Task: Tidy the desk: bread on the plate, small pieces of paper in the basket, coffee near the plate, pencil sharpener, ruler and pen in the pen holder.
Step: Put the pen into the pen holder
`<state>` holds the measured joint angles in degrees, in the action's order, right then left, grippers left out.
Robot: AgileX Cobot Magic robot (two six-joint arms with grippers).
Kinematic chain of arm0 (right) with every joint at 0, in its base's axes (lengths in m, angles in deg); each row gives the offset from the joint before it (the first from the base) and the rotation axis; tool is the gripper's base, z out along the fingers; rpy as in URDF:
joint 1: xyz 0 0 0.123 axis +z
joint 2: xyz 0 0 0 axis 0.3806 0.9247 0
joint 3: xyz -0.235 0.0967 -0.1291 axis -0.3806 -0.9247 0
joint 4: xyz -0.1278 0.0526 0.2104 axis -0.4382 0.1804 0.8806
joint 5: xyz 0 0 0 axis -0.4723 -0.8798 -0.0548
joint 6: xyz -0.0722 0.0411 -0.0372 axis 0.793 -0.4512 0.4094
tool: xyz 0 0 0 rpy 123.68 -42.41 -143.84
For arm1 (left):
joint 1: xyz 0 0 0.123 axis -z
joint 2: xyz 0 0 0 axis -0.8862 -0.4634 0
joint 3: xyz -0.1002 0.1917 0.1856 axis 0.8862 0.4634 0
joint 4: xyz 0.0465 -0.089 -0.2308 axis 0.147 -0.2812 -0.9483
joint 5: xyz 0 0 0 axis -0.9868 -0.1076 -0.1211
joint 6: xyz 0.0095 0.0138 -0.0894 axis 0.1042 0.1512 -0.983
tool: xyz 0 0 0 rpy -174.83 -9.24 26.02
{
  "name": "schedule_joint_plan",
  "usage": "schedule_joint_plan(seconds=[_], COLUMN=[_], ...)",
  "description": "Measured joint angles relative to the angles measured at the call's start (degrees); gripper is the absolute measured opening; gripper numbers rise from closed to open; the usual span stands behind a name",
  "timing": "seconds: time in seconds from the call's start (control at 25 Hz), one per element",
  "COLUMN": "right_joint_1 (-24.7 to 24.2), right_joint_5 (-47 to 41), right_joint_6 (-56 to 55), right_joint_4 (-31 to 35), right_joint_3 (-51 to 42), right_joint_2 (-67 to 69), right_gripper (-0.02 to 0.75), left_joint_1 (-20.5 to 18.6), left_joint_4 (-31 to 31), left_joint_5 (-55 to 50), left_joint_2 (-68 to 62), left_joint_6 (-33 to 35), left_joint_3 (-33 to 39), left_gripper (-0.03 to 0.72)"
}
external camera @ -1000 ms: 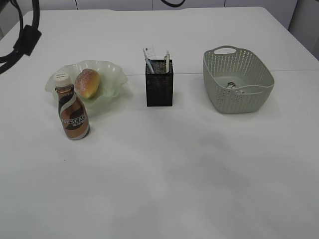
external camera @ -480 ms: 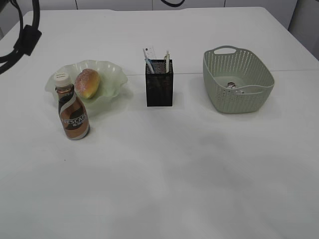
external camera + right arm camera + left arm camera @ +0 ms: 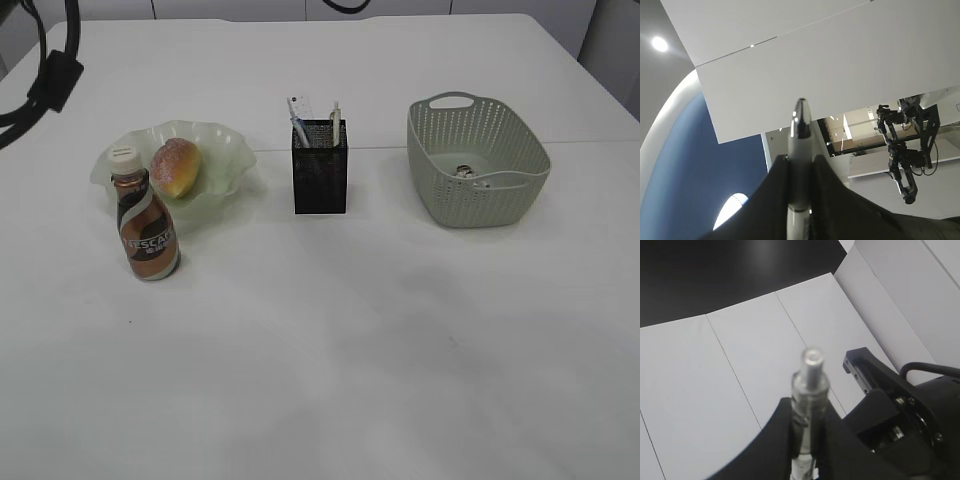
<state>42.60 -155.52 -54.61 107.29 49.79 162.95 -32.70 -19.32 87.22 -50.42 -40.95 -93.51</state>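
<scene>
While the round golden bread [image 3: 176, 166] lies on the pale green scalloped plate [image 3: 226, 152] beside the brown coffee bottle [image 3: 145, 224], both raised grippers [image 3: 807, 412] [image 3: 800, 167] each pinch 1 slim pen-like object, seemingly destined for the black mesh pen holder [image 3: 320, 170].

A white table [image 3: 400, 330] fills the frame. White cabinet panels [image 3: 380, 8] run along the top edge. In the right wrist view, a ceiling light [image 3: 660, 43] glows at upper left.

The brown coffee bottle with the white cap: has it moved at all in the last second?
No. The brown coffee bottle stands in the same spot, just in front of the pale green wavy plate, as before.
</scene>
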Motion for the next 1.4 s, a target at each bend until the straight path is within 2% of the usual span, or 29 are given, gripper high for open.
schedule_joint_plan(seconds=[0.16,0.4,0.88,1.4], right_joint_1=[0.00,0.00,0.00,0.00], right_joint_5=[0.00,0.00,0.00,0.00], right_joint_6=[0.49,0.79,1.83,2.56], right_joint_4=[0.04,-0.43,-0.43,-0.43], right_joint_3=[0.15,2.15,2.26,2.26], right_joint_2=[0.00,0.00,0.00,0.00], right_gripper=[0.134,0.269,0.407,0.421], left_joint_1=[0.00,0.00,0.00,0.00], left_joint_4=[0.00,0.00,-0.11,-3.47], left_joint_5=[0.00,0.60,0.72,1.41], left_joint_2=[0.00,0.00,0.00,0.00], left_joint_6=[0.00,0.00,0.00,0.00], left_joint_3=[0.00,0.00,0.00,-0.30], left_gripper=[0.067,0.067,0.066,0.066])
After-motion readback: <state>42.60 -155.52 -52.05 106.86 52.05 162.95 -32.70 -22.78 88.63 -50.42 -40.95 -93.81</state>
